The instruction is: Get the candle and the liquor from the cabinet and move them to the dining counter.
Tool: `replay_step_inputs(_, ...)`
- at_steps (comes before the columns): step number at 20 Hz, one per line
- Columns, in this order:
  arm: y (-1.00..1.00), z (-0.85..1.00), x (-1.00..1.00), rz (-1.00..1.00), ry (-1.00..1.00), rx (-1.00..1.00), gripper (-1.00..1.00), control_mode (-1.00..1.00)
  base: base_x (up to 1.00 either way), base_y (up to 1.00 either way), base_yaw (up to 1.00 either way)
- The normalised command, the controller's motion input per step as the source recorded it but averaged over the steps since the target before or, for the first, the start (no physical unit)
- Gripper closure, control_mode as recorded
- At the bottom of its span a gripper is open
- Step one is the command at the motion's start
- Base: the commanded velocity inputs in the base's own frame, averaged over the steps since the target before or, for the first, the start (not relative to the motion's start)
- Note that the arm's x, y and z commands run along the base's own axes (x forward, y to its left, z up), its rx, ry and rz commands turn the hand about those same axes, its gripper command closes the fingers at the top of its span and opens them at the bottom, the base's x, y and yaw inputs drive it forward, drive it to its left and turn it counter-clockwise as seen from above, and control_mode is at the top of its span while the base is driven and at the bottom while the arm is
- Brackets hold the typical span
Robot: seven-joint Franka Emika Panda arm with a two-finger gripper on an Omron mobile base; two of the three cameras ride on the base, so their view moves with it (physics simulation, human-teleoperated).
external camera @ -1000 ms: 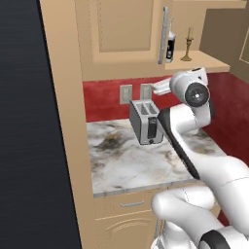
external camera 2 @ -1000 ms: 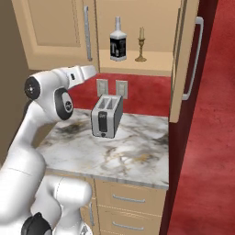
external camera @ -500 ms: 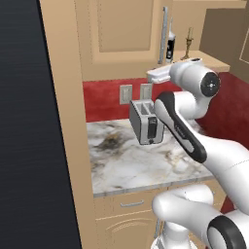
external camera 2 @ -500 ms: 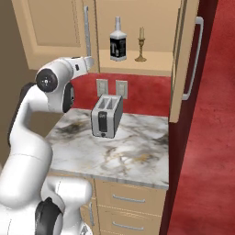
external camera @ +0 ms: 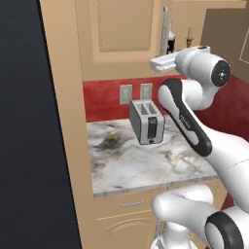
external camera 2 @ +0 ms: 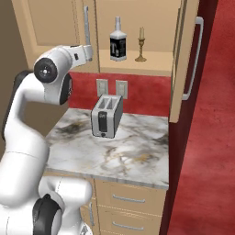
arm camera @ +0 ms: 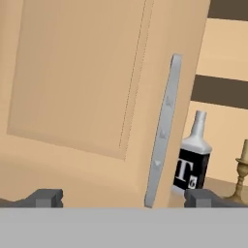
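The gripper [arm camera: 123,197], jaws wide apart and empty, faces the closed door of the cabinet [arm camera: 82,82] near its silver handle [arm camera: 162,131], with the liquor [external camera 2: 118,41] and candle [external camera 2: 141,45] standing side by side on the open shelf beyond.

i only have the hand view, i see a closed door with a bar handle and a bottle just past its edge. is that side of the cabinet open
observer: yes, the right door stands wide open, and the liquor sits on the exposed shelf.
operator: where's the candle, i only get a bit of brass at my edge
observer: the candle stands upright on the same shelf, on the liquor's side nearer the open door, apart from it.
operator: anything under the shelf to watch for
observer: a toaster stands on the marble worktop below the shelf.
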Motion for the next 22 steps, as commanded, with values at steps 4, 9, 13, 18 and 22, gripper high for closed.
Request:
replay_step_inputs(4, 0.00, 0.00, -0.12, -0.02, -0.03, 0.00, -1.00, -1.00, 0.00, 0.00, 0.00)
replay_step_inputs(9, 0.02, 0.01, 0.04, -0.01, 0.00, 0.00, -1.00, -1.00, 0.00, 0.00, 0.00)
replay_step_inputs(13, -0.06, 0.16, -0.08, -0.06, -0.06, 0.00, -1.00, -1.00, 0.00, 0.00, 0.00)
replay_step_inputs(18, -0.25, 0.15, -0.18, -0.05, -0.01, 0.00, -1.00, -1.00, 0.00, 0.00, 0.00)
replay_step_inputs(22, -0.20, 0.02, -0.06, -0.04, 0.00, 0.00, -1.00, -1.00, 0.00, 0.00, 0.00)
